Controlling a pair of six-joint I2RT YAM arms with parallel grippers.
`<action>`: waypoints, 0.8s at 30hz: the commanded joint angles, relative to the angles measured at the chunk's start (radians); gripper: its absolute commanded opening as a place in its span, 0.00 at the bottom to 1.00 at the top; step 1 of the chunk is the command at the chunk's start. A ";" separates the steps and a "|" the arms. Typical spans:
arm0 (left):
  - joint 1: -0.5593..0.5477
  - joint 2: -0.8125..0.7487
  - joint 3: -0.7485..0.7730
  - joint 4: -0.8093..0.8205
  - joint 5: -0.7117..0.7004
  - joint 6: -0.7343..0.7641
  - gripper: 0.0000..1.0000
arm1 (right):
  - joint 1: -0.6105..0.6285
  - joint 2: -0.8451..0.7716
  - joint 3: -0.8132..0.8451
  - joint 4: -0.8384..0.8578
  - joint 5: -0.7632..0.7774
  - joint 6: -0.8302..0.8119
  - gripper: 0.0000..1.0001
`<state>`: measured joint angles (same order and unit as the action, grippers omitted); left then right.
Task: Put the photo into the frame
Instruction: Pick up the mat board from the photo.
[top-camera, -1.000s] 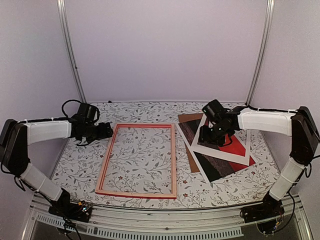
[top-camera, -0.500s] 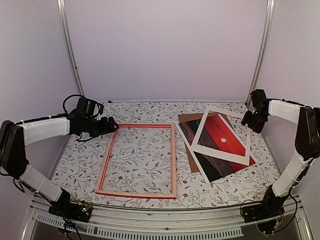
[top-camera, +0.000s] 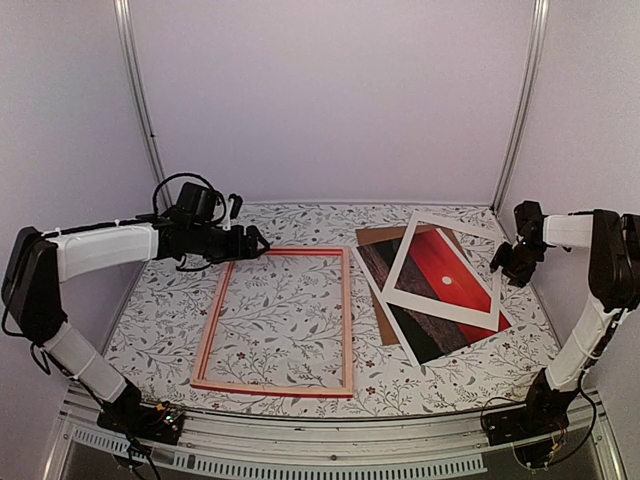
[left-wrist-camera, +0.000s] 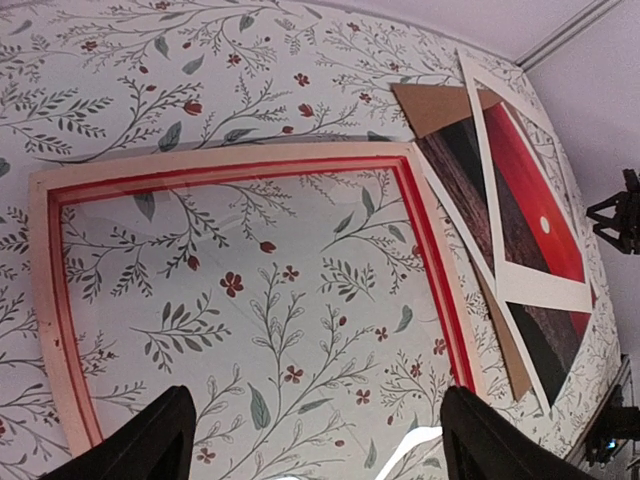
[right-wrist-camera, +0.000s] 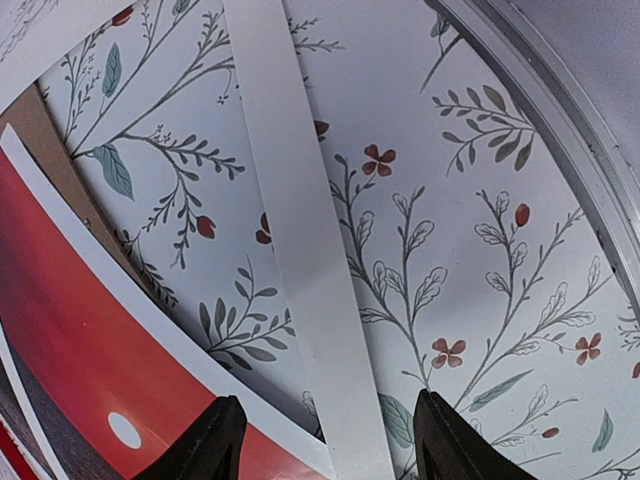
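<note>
The frame (top-camera: 211, 325) lies flat mid-table, pale wood side up with red inner edges; it fills the left wrist view (left-wrist-camera: 230, 160). The photo (top-camera: 445, 260), red with a white dot and dark brown, lies to its right, face up. A white mat (top-camera: 440, 306) lies tilted on top of it. My left gripper (top-camera: 258, 243) is open and empty, hovering over the frame's far left corner; its jaws stand wide apart (left-wrist-camera: 320, 455). My right gripper (top-camera: 503, 262) is open at the mat's right edge; the mat strip (right-wrist-camera: 300, 250) runs between its spread fingers (right-wrist-camera: 325, 445), beside the photo (right-wrist-camera: 70, 370).
A brown backing board (top-camera: 385, 238) lies under the photo and sticks out at its far and left sides. The enclosure's right wall and its metal rail (right-wrist-camera: 540, 130) are close behind my right gripper. The floral cloth (top-camera: 160, 330) covers the table.
My right gripper has left the photo and mat and swung right to the mat's right edge by the wall. My left gripper has moved right to the frame's far left corner.
</note>
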<state>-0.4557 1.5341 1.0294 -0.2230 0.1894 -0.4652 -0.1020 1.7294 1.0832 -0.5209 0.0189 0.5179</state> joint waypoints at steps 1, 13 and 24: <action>-0.055 0.046 0.064 0.007 0.013 0.019 0.87 | -0.034 0.035 -0.043 0.079 -0.104 -0.025 0.61; -0.143 0.140 0.159 -0.003 0.011 0.017 0.87 | -0.080 0.071 -0.130 0.193 -0.260 -0.031 0.55; -0.195 0.266 0.249 0.009 0.061 0.036 0.87 | -0.104 0.011 -0.219 0.282 -0.343 -0.020 0.42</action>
<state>-0.6216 1.7645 1.2373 -0.2226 0.2203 -0.4541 -0.1978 1.7535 0.9188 -0.2420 -0.2729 0.4934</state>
